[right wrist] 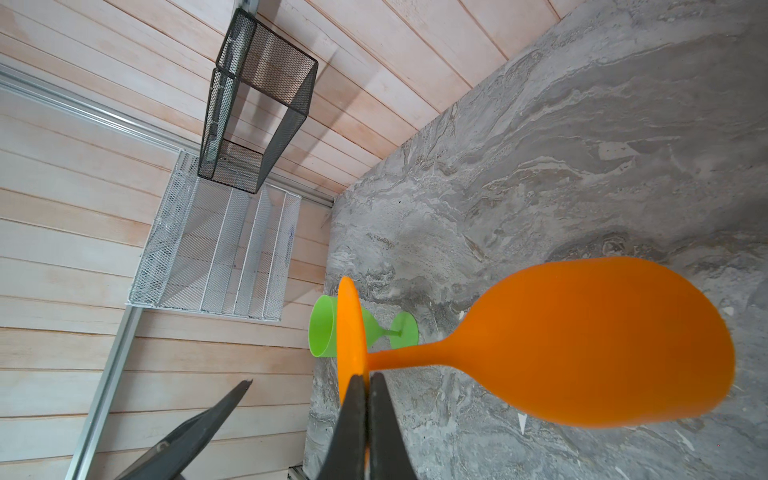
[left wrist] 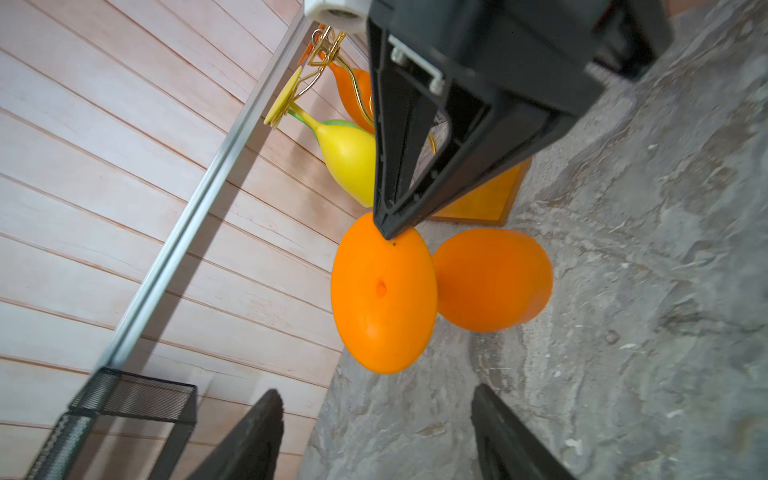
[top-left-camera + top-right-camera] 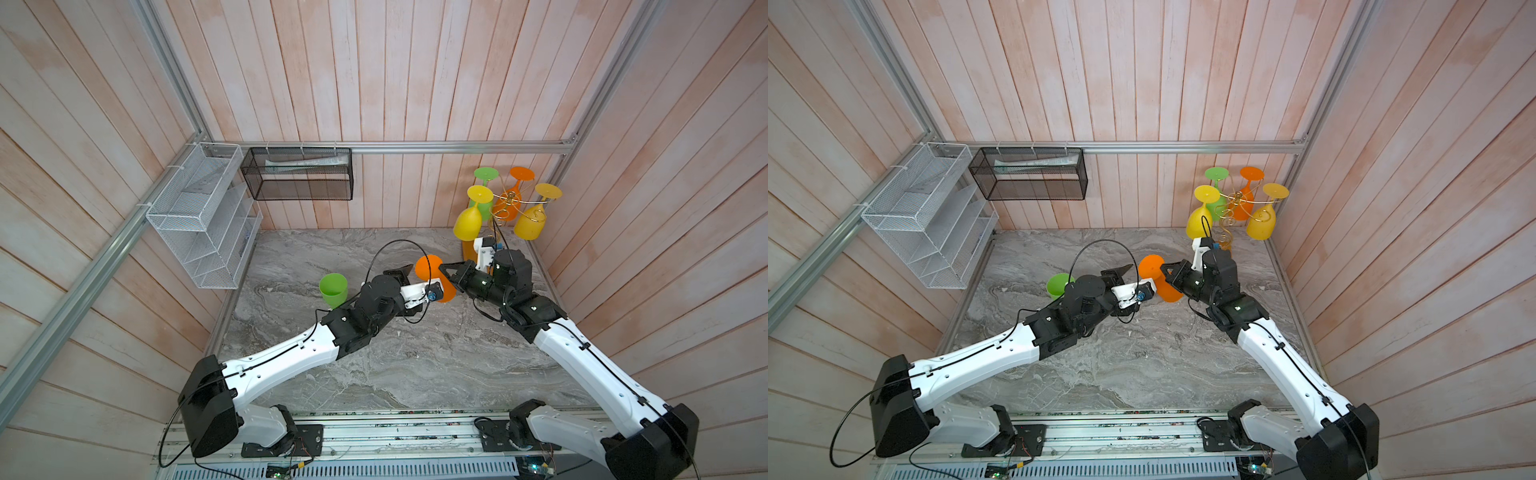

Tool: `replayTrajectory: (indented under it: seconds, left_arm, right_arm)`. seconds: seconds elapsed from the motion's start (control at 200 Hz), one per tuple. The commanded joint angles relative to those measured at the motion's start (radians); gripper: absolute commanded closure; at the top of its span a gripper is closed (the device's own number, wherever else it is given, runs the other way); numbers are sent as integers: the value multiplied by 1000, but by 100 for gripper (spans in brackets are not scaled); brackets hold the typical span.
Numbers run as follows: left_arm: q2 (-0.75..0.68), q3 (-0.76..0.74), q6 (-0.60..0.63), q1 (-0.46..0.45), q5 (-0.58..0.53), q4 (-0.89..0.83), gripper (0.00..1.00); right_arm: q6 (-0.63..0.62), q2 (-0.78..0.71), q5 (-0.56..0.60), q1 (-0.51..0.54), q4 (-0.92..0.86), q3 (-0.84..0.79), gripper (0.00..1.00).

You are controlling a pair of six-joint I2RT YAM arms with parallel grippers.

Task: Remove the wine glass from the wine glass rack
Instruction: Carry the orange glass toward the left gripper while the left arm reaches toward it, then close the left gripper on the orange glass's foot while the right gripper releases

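The orange wine glass [image 1: 582,340] is already clear of the rack [image 3: 505,203], which stands off behind the right gripper [image 1: 367,376]. That gripper is pinched tight on the rim of the glass's foot, with the bowl hanging down over the table [image 3: 415,365]. Facing the foot, the left gripper [image 2: 374,392] has its jaws apart and holds nothing. I'd guess only a handover or set-down is left.

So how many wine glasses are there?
6: rack holds two yellow, one green, one orange; right end effector grips another orange; another green stands on the table. None looks hidden.
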Motion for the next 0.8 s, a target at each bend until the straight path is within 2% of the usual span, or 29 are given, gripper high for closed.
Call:
replayTrajectory:
  seconds: [0.0,0.26,0.495,0.71,0.795]
  left_arm:
    - [28,-15,105,-1,-21,136,34]
    - [100,-12,186,-1,-2,225,44]
    - [179,-45,335,1,-41,378,55]
    - [248,-33,392,3,-48,477,61]
    - [267,-22,394,7,-48,495,68]
  right_arm:
    - [34,4,-57,-13,71,-13,100]
    - [72,13,-130,-58,122,-35,100]
    - [82,21,-150,-71,139,-44,100]
    - [88,32,-172,-78,151,-43,100]
    - [88,32,-174,-78,150,-45,100]
